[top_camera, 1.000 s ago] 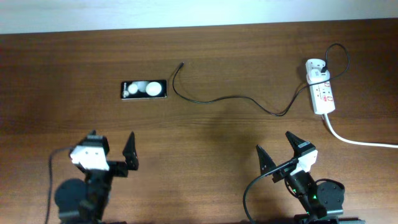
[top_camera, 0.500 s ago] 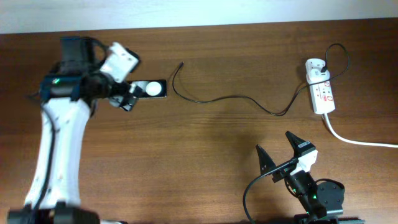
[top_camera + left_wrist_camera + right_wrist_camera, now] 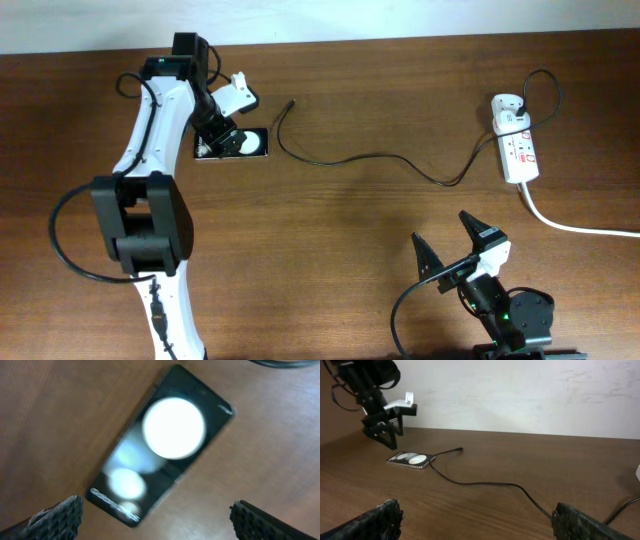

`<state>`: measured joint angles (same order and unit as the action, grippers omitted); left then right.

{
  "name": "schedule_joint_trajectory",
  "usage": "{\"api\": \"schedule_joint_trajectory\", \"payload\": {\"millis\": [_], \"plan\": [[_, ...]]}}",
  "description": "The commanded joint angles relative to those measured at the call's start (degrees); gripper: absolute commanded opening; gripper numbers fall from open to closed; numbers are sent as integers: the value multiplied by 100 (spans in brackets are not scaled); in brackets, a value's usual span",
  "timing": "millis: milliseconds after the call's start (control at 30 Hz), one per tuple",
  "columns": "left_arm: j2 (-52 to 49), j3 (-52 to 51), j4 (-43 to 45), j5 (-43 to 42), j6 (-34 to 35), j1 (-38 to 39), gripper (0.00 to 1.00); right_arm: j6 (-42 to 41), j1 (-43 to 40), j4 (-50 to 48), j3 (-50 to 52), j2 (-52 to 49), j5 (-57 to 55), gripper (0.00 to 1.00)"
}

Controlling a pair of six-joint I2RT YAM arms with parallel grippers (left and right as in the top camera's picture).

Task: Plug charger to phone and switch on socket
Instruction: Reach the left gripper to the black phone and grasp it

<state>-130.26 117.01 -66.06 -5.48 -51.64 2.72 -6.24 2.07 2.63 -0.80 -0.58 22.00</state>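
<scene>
The phone (image 3: 250, 142) is a flat black slab with two white round spots, lying at the back left of the table; it fills the left wrist view (image 3: 165, 445) and shows far off in the right wrist view (image 3: 410, 459). My left gripper (image 3: 222, 135) hovers open right over the phone's left end, holding nothing. The charger (image 3: 360, 158) is a thin black cable running from its tip (image 3: 291, 102) near the phone to the socket (image 3: 515, 148), a white power strip at the back right. My right gripper (image 3: 450, 245) is open and empty at the front right.
A thick white cord (image 3: 575, 228) leaves the socket toward the right edge. The pale wall (image 3: 520, 390) runs along the table's far edge. Bare wooden tabletop (image 3: 330, 240) lies between the two arms.
My left arm has swung from the front left up to the back, and its gripper now hangs over the phone. The right arm, cable and socket have not moved.
</scene>
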Motion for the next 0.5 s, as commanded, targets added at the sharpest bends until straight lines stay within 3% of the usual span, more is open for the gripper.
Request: {"api": "schedule_joint_trajectory", "payload": {"millis": [0, 233, 467], "plan": [[-26, 127, 505, 122, -116, -9, 99, -20, -22, -4, 48, 37, 31, 99], [-35, 122, 866, -111, -125, -15, 99, -20, -22, -4, 48, 37, 31, 99], [-586, 122, 566, -111, -693, -9, 99, -20, -22, -4, 48, 37, 31, 99]]}}
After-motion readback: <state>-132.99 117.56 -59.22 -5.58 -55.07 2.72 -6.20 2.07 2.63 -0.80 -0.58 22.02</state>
